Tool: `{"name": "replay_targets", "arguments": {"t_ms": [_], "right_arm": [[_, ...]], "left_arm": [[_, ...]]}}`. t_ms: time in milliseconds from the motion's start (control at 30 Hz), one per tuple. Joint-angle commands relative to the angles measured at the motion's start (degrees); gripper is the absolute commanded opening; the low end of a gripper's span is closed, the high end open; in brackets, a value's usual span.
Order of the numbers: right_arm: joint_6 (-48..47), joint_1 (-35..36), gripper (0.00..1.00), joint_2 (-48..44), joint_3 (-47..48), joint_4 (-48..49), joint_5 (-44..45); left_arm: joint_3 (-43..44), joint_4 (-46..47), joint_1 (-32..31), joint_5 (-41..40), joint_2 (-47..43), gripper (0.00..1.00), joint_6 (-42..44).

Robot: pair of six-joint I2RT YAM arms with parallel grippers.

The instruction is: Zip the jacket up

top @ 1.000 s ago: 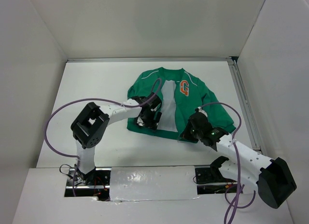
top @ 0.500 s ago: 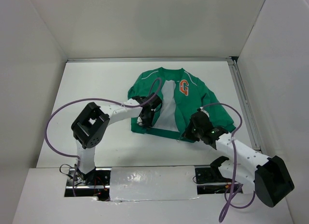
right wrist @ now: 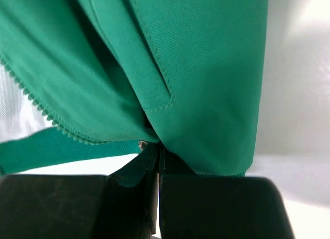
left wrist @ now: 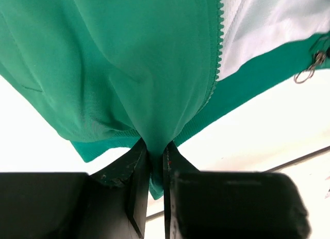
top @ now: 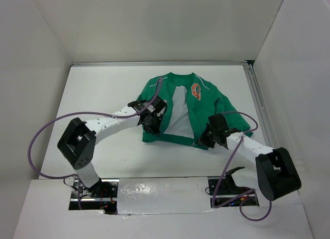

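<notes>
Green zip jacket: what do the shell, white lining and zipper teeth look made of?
Shell of the small green zip jacket: matte woven fabric, twill-like weave and stitched seams, possibly cotton or polyester. White lining: smooth, faint sheen, probably synthetic. Zipper teeth: small, green, uniform; look like moulded plastic.

Jacket (top: 214, 106): matt green woven cloth, ribbed hem; lining (top: 178, 113) slightly glossy white; zip pull (left wrist: 309, 69) shiny metal.

Your top camera looks down toward 12 o'clock over the table (top: 98, 89); both wrist cameras hug the jacket (top: 210, 102) it shows.
</notes>
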Motion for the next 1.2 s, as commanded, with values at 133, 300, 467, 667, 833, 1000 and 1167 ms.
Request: {"name": "replay_targets", "arguments": {"t_ms": [133, 300, 467, 667, 833, 1000, 1167], "right_arm": [[-0.86, -2.22, 0.0, 7.38, 1.14, -1.13, 0.44], [-0.33, -2.48, 0.0, 8.88, 1.75, -1.13, 0.18], [0.02, -2.57, 0.0, 8.79, 1.58, -0.87, 0.35], [-3.83, -0.12, 0.0, 4.5, 2.81, 0.01, 1.15], [-8.49, 5.15, 0.0, -5.26, 3.86, 3.78, -3.07], [-10.0, 9.29, 0.0, -8.7, 4.83, 4.94, -3.52], [-9.12, 10.79, 0.0, -4.32, 5.53, 1.6, 0.61]], "left_arm": [[-3.68, -1.58, 4.1, 2.81, -8.54, 0.32, -1.16], [-5.36, 0.1, 7.8, 5.1, -11.01, 0.32, -0.54], [-6.23, 1.59, 8.33, 7.73, -9.34, 0.0, 1.12], [-10.54, 7.21, 6.57, 14.85, -11.97, 0.0, 4.11], [-11.95, 9.24, 3.67, 20.39, -11.54, 0.0, 3.68], [-12.22, 9.33, 0.95, 21.01, -6.97, 0.05, 2.63], [-11.87, 9.24, -2.22, 21.1, -1.52, 0.07, 1.13]]}}
